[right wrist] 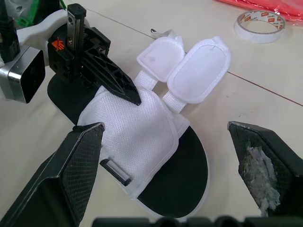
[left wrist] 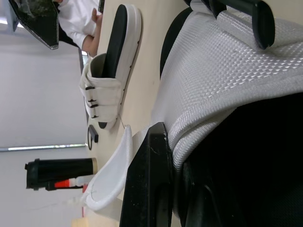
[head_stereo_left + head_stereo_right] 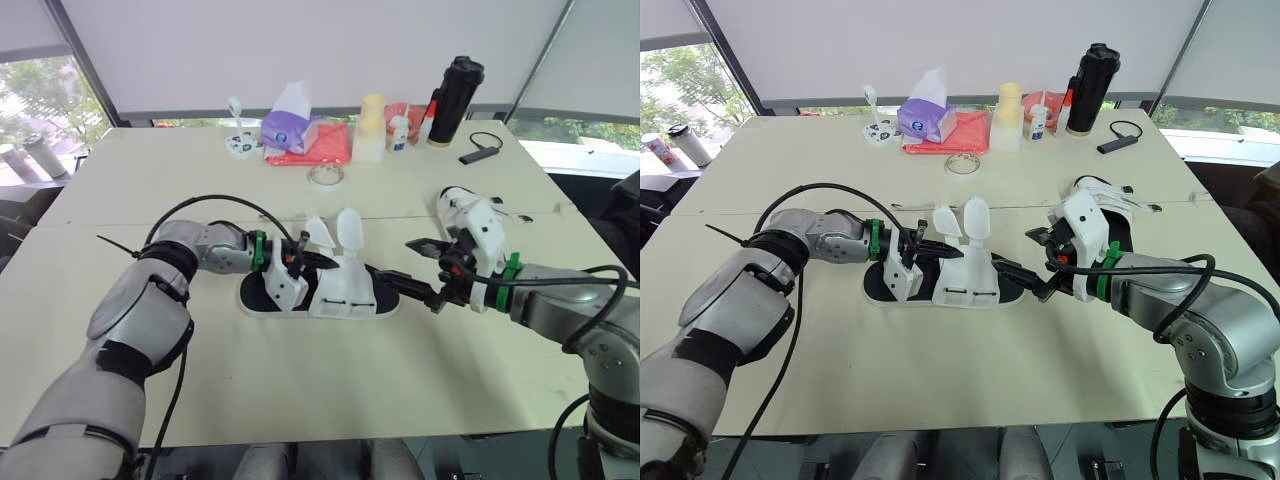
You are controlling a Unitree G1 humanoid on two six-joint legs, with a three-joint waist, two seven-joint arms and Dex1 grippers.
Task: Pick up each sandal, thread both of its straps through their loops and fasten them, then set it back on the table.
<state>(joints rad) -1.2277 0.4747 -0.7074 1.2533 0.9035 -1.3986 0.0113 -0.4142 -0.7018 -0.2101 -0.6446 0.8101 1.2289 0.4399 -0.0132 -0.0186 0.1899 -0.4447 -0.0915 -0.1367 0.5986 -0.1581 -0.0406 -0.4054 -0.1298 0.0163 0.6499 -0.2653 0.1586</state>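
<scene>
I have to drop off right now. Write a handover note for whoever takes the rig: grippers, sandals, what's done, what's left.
Left gripper: shut on the white upper of the centre sandal, which lies flat on the table.
Right gripper: open, fingers spread at that sandal's right end, holding nothing.
Strap tabs: both stand up loose, unthreaded.
Second sandal: on the table beyond the right gripper; its straps look fastened.
Done: apparently the second sandal.
Left: thread and fasten both straps of the centre sandal, then release it on the table.

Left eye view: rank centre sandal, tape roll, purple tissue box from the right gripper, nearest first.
From the right gripper:
1. Centre sandal, at its open jaws.
2. Tape roll, mid-table beyond it.
3. Purple tissue box, far edge, leftward.
</scene>
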